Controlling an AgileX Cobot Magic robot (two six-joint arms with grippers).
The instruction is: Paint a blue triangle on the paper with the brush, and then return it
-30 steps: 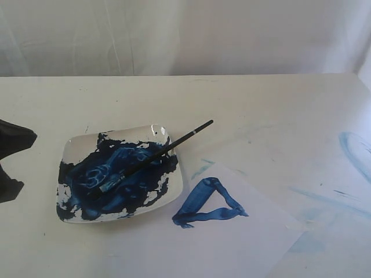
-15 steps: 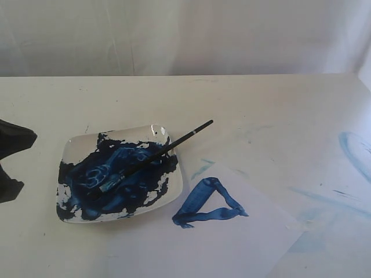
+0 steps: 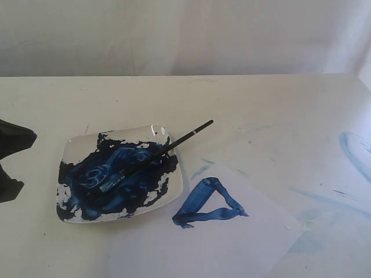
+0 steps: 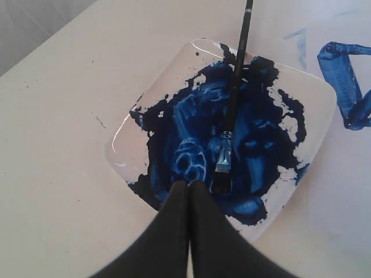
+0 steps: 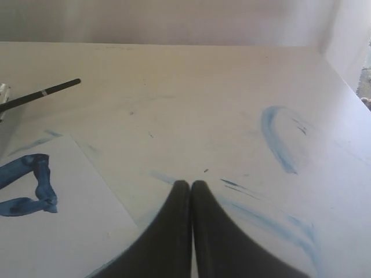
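Two hands, both clenched shut and empty: left hand near paint dish, right hand over table. Brush lies in dish, handle overhanging rim twd paper. Risk: a knock tips brush out, smearing blue triangle.

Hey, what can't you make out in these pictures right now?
Paper: its near side runs off the exterior view's bottom edge.
Left gripper: exterior view cuts it at the left edge.
Right gripper: outside the exterior view.
Brush: right wrist view shows only the handle end; the rest is past the edge.
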